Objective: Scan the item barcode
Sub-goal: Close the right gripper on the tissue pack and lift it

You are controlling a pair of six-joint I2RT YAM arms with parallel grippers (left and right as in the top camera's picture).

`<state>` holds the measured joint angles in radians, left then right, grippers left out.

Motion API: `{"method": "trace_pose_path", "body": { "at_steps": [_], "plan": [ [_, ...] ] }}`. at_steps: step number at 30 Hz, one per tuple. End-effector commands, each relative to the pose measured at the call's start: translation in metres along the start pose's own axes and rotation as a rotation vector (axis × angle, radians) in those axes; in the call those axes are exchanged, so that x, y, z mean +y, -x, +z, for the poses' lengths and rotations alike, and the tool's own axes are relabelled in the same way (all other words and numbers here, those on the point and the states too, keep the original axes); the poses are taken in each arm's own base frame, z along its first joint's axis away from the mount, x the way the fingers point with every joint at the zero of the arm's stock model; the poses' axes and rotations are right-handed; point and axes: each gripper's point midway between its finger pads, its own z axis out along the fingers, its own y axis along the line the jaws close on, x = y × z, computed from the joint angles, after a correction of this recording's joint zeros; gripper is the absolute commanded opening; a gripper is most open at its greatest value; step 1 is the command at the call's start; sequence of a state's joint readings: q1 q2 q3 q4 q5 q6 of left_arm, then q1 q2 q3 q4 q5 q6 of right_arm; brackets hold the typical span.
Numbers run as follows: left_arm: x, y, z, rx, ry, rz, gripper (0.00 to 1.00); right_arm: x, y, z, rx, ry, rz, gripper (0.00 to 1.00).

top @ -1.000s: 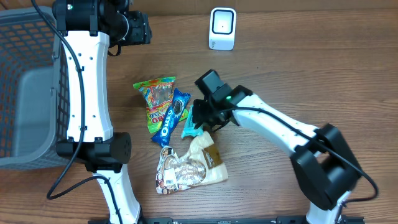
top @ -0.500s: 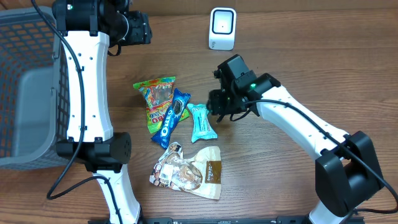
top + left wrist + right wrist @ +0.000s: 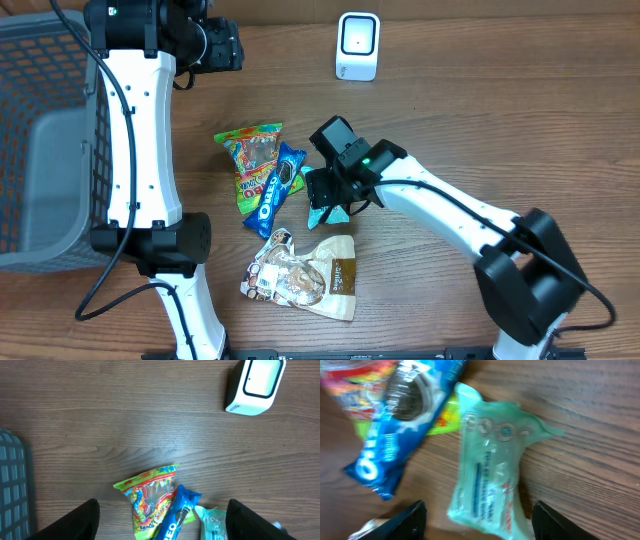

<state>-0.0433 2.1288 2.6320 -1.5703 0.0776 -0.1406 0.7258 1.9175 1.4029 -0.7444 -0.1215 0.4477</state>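
Observation:
A teal snack packet [image 3: 490, 485] lies flat on the wooden table. My right gripper [image 3: 480, 527] hangs open just above it, one black finger [image 3: 407, 520] on each side, touching nothing. From overhead the right gripper [image 3: 328, 190] hides most of the teal packet [image 3: 322, 214]. The white barcode scanner [image 3: 358, 45] stands at the back of the table. My left gripper [image 3: 218, 46] is held high at the back left, open and empty. In its view the scanner [image 3: 255, 385] is at the top right.
A gummy candy bag [image 3: 254, 160] and a blue Oreo pack [image 3: 278, 188] lie left of the teal packet. A beige cookie bag [image 3: 300, 276] lies nearer the front. A grey mesh basket [image 3: 40, 150] fills the left side.
The right gripper opened, swung up and to the right, then came back down-left over the teal packet. The cookie bag shifted and turned nearer the front edge. The left arm stayed still.

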Motion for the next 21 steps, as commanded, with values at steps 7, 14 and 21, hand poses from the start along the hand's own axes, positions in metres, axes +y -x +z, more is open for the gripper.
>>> {"method": "trace_pose_path", "body": {
  "at_steps": [7,14,21],
  "plan": [
    [0.003,0.002,0.003,-0.003,0.011,-0.012,0.72,0.013,0.015,0.043,0.08,-0.076,0.038,0.63],
    [0.003,0.002,0.003,-0.003,0.011,-0.012,0.74,0.009,0.024,0.038,0.074,-0.089,0.084,0.25],
    [0.003,0.003,0.003,-0.004,0.011,-0.012,0.74,0.01,0.039,0.005,0.089,-0.059,0.085,0.1]
  ]
}}
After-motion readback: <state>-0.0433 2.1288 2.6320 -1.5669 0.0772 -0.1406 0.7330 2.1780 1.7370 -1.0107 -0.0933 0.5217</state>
